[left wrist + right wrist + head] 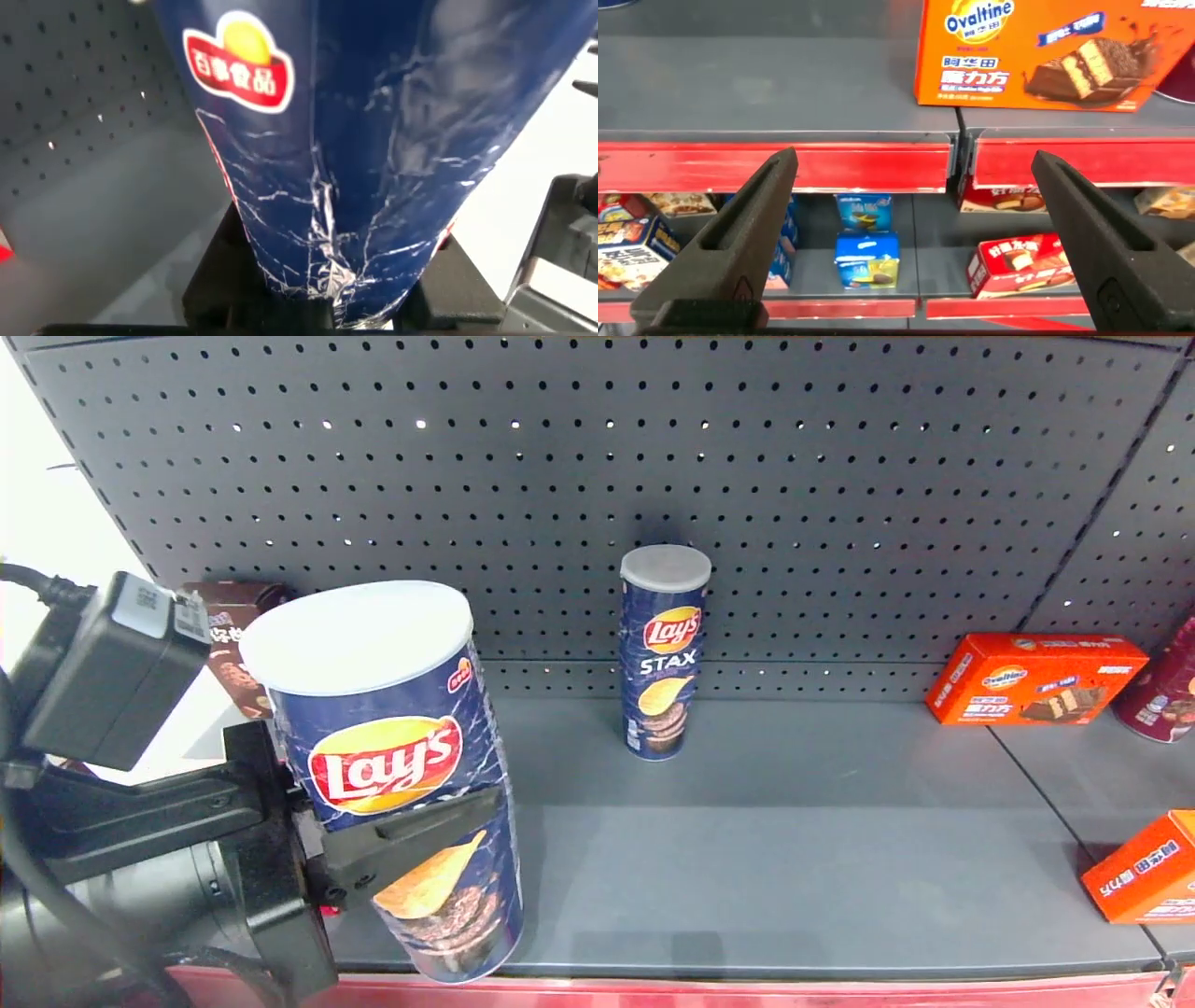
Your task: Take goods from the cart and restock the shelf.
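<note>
A tall blue chip can (397, 775) with a white lid is held upright, slightly tilted, over the front left of the grey shelf (794, 859). My left gripper (392, 845) is shut on the can's middle; its blue wall (374, 159) stands close before the left wrist camera. A second, matching blue chip can (663, 653) stands upright at the back of the shelf near the pegboard. My right gripper (915, 243) is open with nothing between its fingers, in front of the shelf's red front edge (785, 159), below an orange box (1046, 51).
A brown box (233, 635) sits at the back left behind the held can. An orange box (1032, 677) and a dark red can (1167, 691) stand at the back right, another orange box (1144, 868) at the front right. Lower shelves hold blue packs (866, 257) and boxes (1018, 266).
</note>
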Motion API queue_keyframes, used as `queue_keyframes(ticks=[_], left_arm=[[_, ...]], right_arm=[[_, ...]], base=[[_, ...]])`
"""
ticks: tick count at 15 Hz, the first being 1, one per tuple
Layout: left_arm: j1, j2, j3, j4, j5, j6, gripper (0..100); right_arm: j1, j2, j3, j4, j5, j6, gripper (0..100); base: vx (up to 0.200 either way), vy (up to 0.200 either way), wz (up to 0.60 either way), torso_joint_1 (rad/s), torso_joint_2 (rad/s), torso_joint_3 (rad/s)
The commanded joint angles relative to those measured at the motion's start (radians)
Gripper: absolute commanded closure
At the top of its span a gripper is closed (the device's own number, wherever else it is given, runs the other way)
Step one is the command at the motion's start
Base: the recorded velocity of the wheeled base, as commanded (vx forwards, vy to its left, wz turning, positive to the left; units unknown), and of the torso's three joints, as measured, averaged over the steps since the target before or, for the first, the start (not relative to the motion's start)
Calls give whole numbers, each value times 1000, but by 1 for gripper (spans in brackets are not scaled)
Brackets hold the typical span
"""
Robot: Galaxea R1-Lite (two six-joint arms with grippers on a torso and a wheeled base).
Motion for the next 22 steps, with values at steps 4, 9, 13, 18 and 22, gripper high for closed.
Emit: queue_keyframes(ticks=[4,9,13,18,22], left_arm=[[7,34,-51,-5,1,-27,100],[-3,34,-54,-3,-2,-30,100],[-3,46,-68,-3,-2,-32,100],[5,56,-83,-3,-1,-36,100],[8,54,-92,-3,2,-59,100]], right_arm=[[32,436,-375,-4,170,18,0],[141,746,-505,-104,218,13,0],[245,987,-533,-257,221,15,0],[267,1315,-647,-548,343,-2,0],[242,1536,-814,-659,649,-158,0]], base=[[0,0,0,0,0,0],[0,0,0,0,0,0],[0,0,0,0,0,0],[0,0,0,0,0,0],[0,0,0,0,0,0]])
